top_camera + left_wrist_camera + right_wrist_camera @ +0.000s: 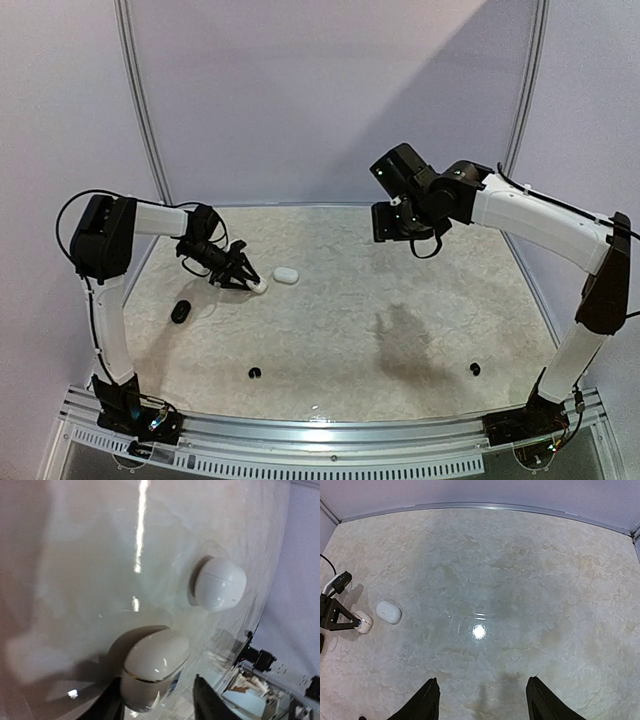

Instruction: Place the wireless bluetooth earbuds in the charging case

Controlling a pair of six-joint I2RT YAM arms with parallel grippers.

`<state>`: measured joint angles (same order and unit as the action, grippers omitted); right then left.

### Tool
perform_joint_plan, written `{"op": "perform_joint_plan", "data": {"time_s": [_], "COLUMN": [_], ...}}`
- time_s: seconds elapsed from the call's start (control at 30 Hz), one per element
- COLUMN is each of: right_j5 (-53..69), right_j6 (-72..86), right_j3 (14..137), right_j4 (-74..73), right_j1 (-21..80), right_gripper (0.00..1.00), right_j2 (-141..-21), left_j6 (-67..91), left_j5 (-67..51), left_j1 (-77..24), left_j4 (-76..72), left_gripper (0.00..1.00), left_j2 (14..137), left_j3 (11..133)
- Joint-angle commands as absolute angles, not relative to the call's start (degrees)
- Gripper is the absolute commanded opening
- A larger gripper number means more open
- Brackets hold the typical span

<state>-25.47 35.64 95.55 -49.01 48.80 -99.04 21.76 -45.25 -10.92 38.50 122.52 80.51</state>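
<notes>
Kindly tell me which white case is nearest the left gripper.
The white case flanked by the left gripper; the other case lies apart, rightward.

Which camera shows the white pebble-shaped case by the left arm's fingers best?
The left wrist view: the glossy white pebble-shaped case fills the foreground, seam visible. The top view shows only a small white blob; the right wrist view, a tiny shape at its left edge.

A cream marbled table (pixel 340 320) carries glossy white cases (pixel 286 275), a black case (pixel 180 311) and black earbuds (pixel 254 373).
</notes>
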Motion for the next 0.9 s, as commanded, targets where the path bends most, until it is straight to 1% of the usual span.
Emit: {"op": "perform_joint_plan", "data": {"time_s": [0.0,0.03,0.07,0.1,0.23,0.33,0.4,0.47,0.53,0.57,0.6,0.63,0.67,0.7,0.73,0.87], "right_j5": [-26.72,-26.64,-26.52,-26.28,-24.97,-24.07,-23.83,-23.62,-23.32,-23.23,-23.05,-22.91,-22.81,-22.74,-22.47,-21.53], "right_j6": [33.07,32.05,31.44,30.55,26.98,24.31,22.65,21.29,19.98,19.38,18.95,18.34,18.03,17.6,17.31,16.2], "right_j3": [99.86,100.9,102.37,103.36,107.25,109.06,109.91,110.24,110.28,110.37,110.51,110.75,111.3,111.94,112.89,116.85], "right_j4": [-49.84,-49.78,-49.7,-49.53,-47.7,-45.48,-44.15,-42.82,-41.19,-40.61,-40.23,-39.89,-39.75,-39.97,-40.19,-42.54], "right_j1": [48.93,48.92,48.95,48.92,48.92,48.94,48.91,48.92,48.89,48.96,48.94,48.88,48.92,48.87,48.9,48.92], "right_gripper": [0.61,0.61,0.61,0.61,0.63,0.64,0.65,0.66,0.68,0.71,0.77,0.88,0.97,0.99,0.99,0.99], "right_j2": [-101.29,-101.79,-102.67,-103.44,-105.93,-107.37,-108.02,-108.48,-108.83,-109.02,-109.32,-109.86,-110.28,-110.93,-111.92,-114.82], "left_j6": [24.77,25.12,25.46,25.63,23.35,14.36,4.34,-9.66,-24.23,-30.34,-33.03,-33.54,-33.05,-32.33,-31.58,-29.74], "left_j5": [-40.08,-38.68,-37.08,-35.39,-28.82,-23.27,-19.16,-15.77,-13.05,-10.17,-5.27,1.81,7.61,11.77,13.28,6.72], "left_j1": [-10.28,-10.28,-10.25,-10.25,-10.28,-10.72,-11.24,-12.33,-13.69,-14.36,-14.93,-15.17,-14.94,-14.47,-13.78,-12.34], "left_j4": [39.4,39.83,40.75,41.68,46.52,50.67,53.79,59.1,69.89,76.09,80.33,82.87,84.26,84.55,84.18,77.78], "left_gripper": [0.59,0.72,0.93,0.99,0.99,0.99,0.99,0.99,0.99,0.99,0.99,0.99,0.99,0.99,0.99,0.99], "left_j2": [121.33,120.07,118.61,117.16,110.76,105.35,101.76,99.4,99.47,100.43,101.6,103.0,104.32,105.64,106.33,104.74], "left_j3": [79.18,78.74,78.47,78.44,80.97,83.77,84.78,85.42,87.35,87.91,87.49,86.27,84.61,82.64,81.07,77.9]}}
